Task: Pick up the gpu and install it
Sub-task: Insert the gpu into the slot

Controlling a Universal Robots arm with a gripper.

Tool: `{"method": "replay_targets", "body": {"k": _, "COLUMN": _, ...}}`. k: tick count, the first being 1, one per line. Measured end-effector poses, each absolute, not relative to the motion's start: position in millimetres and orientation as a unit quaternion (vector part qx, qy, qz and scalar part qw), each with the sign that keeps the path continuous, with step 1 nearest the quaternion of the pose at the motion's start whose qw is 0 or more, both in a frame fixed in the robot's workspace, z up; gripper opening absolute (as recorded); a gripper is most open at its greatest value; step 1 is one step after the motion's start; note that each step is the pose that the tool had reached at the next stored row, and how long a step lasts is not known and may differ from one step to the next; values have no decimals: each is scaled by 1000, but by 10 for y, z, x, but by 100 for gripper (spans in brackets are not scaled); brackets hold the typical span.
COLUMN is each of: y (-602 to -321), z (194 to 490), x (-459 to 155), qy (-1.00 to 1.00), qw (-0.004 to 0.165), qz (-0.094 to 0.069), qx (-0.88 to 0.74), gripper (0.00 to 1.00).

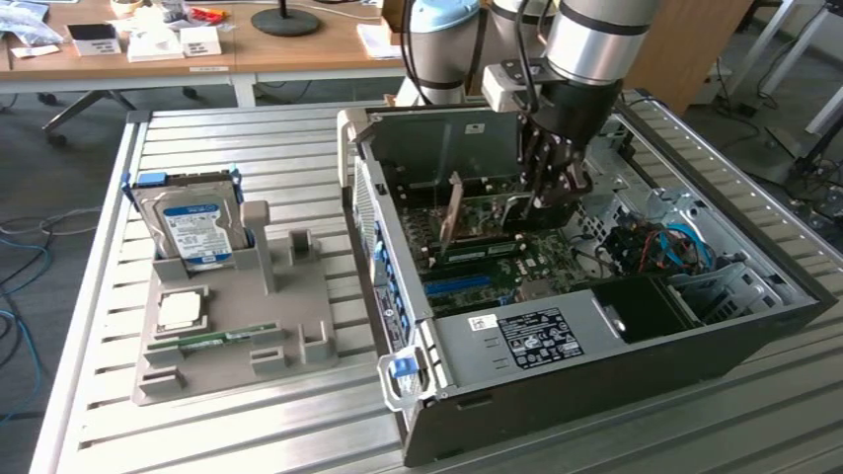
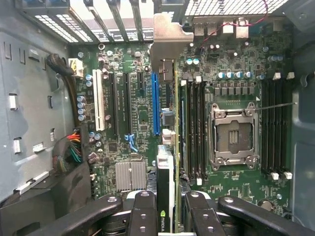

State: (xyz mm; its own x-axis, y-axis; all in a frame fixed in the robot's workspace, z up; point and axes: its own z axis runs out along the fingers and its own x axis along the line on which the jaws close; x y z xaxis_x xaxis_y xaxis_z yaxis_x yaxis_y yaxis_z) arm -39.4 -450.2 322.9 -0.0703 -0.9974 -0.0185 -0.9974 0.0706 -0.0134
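The pincer (image 1: 540, 209) reaches down into an open computer case (image 1: 593, 405). Its black fingers (image 2: 145, 214) are drawn close together and clamped on either face of the gpu (image 2: 167, 187), which it holds on edge above the motherboard (image 2: 133, 142). Room is tight. The card hangs in the narrow lane between a long blue slot (image 2: 156, 103) and the first bank of dark memory slots (image 2: 194, 128), just beside both. Its metal end bracket (image 2: 167, 37) stands close against the slotted rear wall (image 2: 113, 14) of the case. Whether the card's lower edge touches the board cannot be told. Beyond the memory slots lies the bare processor socket (image 2: 231, 132).

Seen edge-on, the gpu is a thin dark card with a green board edge. It has a small maker's logo near the grip and a bright folded bracket at its far end.

In the exterior view the case lies on its side on a slatted metal worktop (image 1: 264, 425), upper side open, its walls ringing the arm (image 1: 593, 49). Well apart, to the exterior view's left, a grey holder (image 1: 283, 296) carries a blue-labelled hard drive (image 1: 191, 225) standing upright and a green memory stick (image 1: 208, 340) set on its long edge.
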Motion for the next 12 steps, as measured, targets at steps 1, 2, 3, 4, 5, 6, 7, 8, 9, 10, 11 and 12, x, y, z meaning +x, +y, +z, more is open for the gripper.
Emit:
{"method": "replay_targets", "body": {"k": 1, "y": -4502, "z": 3214, "x": -396, "qy": 732, "qw": 11, "qz": 1, "qx": -682, "gripper": 27}}
{"method": "replay_targets", "body": {"k": 2, "y": -4502, "z": 3199, "x": -397, "qy": 732, "qw": 11, "qz": 1, "qx": -682, "gripper": 27}}
{"method": "replay_targets", "body": {"k": 3, "y": -4502, "z": 3184, "x": -399, "qy": 732, "qw": 11, "qz": 1, "qx": -682, "gripper": 27}}
{"method": "replay_targets", "body": {"k": 4, "y": -4502, "z": 3170, "x": -401, "qy": 732, "qw": 11, "qz": 1, "qx": -682, "gripper": 27}}
{"method": "replay_targets", "body": {"k": 5, "y": -4502, "z": 3156, "x": -403, "qy": 732, "qw": 11, "qz": 1, "qx": -682, "gripper": 27}}
{"method": "replay_targets", "body": {"k": 6, "y": -4502, "z": 3147, "x": -404, "qy": 732, "qw": 11, "qz": 1, "qx": -682, "gripper": 27}}
{"method": "replay_targets", "body": {"k": 7, "y": -4503, "z": 3143, "x": -405, "qy": 732, "qw": 11, "qz": 1, "qx": -682, "gripper": 27}}
{"method": "replay_targets", "body": {"k": 8, "y": -4506, "z": 3141, "x": -407, "qy": 731, "qw": 11, "qz": 1, "qx": -682, "gripper": 27}}
{"method": "replay_targets", "body": {"k": 9, "y": -4512, "z": 3140, "x": -409, "qy": 731, "qw": 11, "qz": 1, "qx": -682, "gripper": 27}}
{"method": "replay_targets", "body": {"k": 10, "y": -4520, "z": 3138, "x": -410, "qy": 732, "qw": 11, "qz": 1, "qx": -682, "gripper": 27}}
{"method": "replay_targets", "body": {"k": 11, "y": -4532, "z": 3137, "x": -411, "qy": 732, "qw": 11, "qz": 1, "qx": -682, "gripper": 27}}
{"method": "replay_targets", "body": {"k": 12, "y": -4543, "z": 3135, "x": -411, "qy": 732, "qw": 11, "qz": 2, "qx": -682, "gripper": 27}}
